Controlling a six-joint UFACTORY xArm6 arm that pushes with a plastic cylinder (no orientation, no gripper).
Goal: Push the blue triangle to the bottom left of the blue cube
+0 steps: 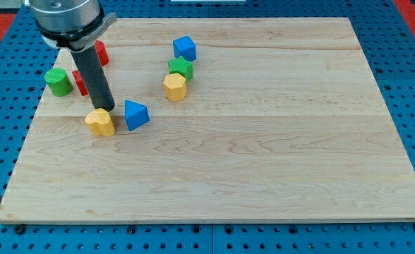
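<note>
The blue triangle lies on the wooden board at the view's left of centre. The blue cube sits near the view's top, up and right of the triangle. My tip is just left of the blue triangle, at the upper edge of a yellow heart-shaped block. The rod rises up and left from the tip to the arm's head at the view's top left.
A green star block and a yellow hexagon block sit just below the blue cube. A green cylinder stands at the board's left edge. Red blocks lie partly hidden behind the rod.
</note>
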